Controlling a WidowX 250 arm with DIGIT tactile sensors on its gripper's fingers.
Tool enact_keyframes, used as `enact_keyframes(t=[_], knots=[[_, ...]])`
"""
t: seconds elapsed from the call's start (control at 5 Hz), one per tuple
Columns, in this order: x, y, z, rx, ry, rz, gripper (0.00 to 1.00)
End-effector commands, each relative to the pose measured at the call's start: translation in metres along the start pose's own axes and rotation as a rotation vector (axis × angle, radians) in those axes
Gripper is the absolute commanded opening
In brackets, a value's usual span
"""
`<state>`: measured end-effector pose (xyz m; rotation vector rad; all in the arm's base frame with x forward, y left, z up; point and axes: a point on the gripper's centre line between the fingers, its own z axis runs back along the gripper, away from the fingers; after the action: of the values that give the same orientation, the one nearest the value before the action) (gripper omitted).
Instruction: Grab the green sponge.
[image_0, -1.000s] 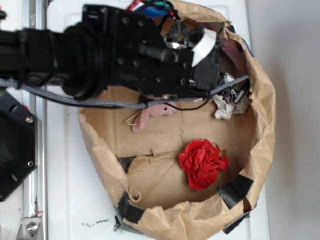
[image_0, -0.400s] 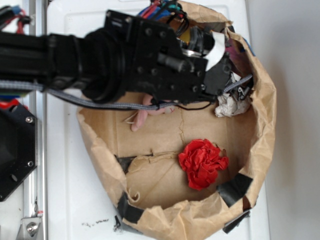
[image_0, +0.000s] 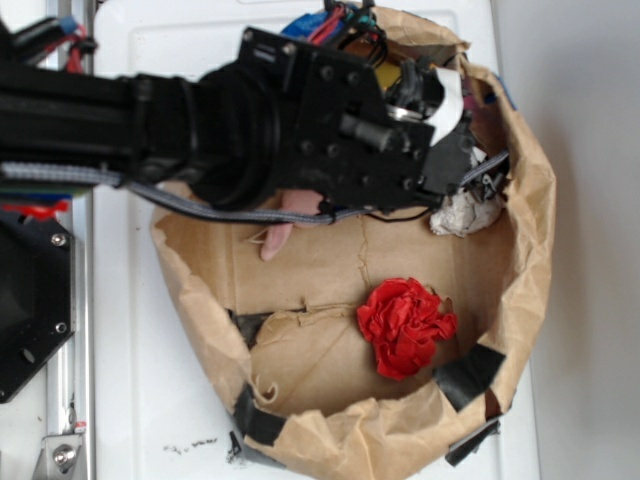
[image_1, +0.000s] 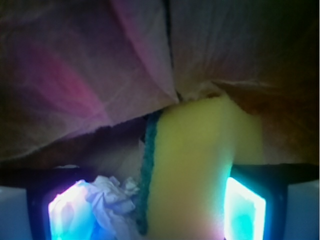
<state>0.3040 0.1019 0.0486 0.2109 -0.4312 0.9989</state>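
Note:
The green sponge (image_1: 195, 165) shows in the wrist view, its yellow face towards me and its thin dark green layer on the left edge. It stands between my gripper (image_1: 155, 212) jaws, against the right finger (image_1: 245, 210). The jaws stand wide apart, so the gripper is open. A white paper wad (image_1: 112, 200) lies by the left finger (image_1: 65, 212). In the exterior view the gripper (image_0: 468, 150) reaches into the top right corner of the brown paper bag (image_0: 530, 250), and the arm hides the sponge.
The bag's crumpled wall (image_1: 150, 60) rises right behind the sponge. In the exterior view the paper wad (image_0: 462, 212) lies under the gripper, a pink plush toy (image_0: 283, 218) pokes out below the arm, and a red ruffled cloth ball (image_0: 405, 325) lies mid-bag.
The arm has moved right and slightly down, deeper into the bag's top right corner, and covers more of the pink plush toy.

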Motion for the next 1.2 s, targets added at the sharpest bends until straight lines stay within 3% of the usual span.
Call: enact_keyframes(t=[0.0, 1.0], knots=[[0.008, 0.009, 0.033, -0.091, -0.013, 0.001, 1.00], [0.030, 0.012, 0.030, -0.101, -0.175, 0.178, 1.00]])
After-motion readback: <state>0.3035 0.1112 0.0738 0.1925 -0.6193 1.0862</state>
